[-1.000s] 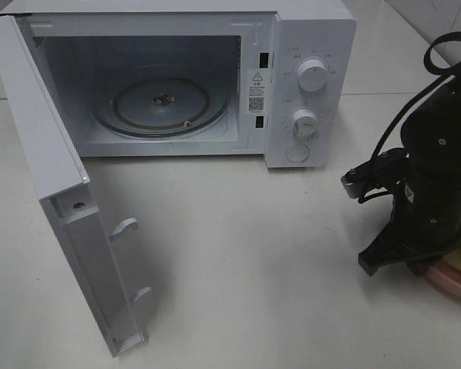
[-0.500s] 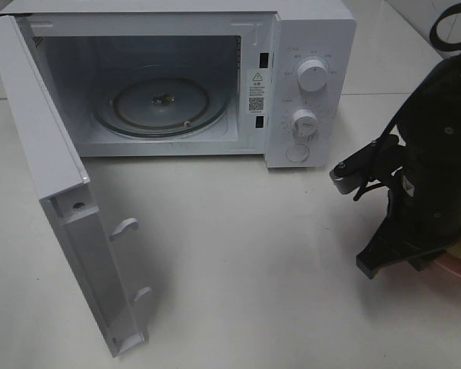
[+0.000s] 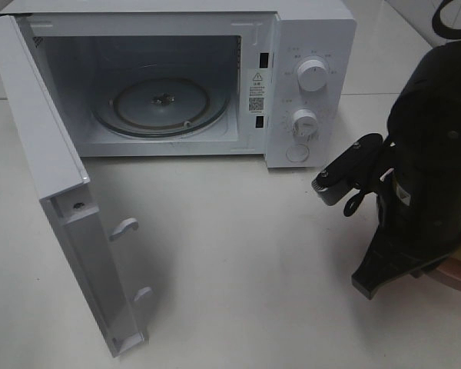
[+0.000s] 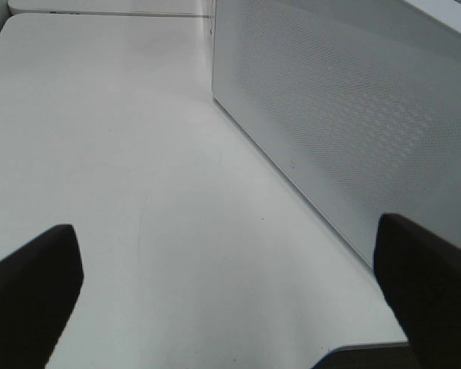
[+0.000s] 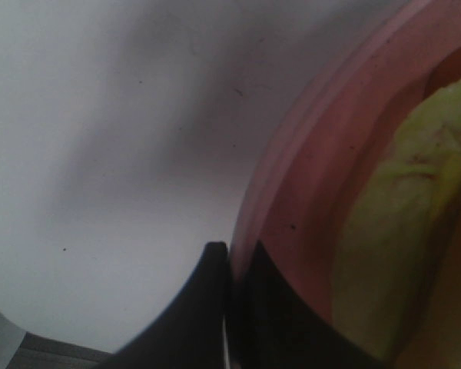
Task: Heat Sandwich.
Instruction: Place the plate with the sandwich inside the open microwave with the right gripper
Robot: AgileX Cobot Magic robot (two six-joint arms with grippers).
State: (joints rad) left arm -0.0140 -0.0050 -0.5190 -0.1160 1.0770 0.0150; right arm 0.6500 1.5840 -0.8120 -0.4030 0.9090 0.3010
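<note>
From above, we find the black right arm (image 3: 430, 154) hiding most of the round pink plate (image 3: 459, 278) at 4 o'clock on the white table (image 3: 238, 254). The right pincer (image 5: 234, 250) pinches its rim; the yellow-green-filled white-bread sandwich (image 5: 399, 231) lies on it, at the pincer's 3 o'clock. Our left pincer (image 4: 223, 227) is spread.

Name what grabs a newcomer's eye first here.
The white microwave stands at the back, its door swung wide and its glass turntable bare. At the right, the black right arm looms over a pink plate; its pincer pinches the plate's rim beside the sandwich.
</note>
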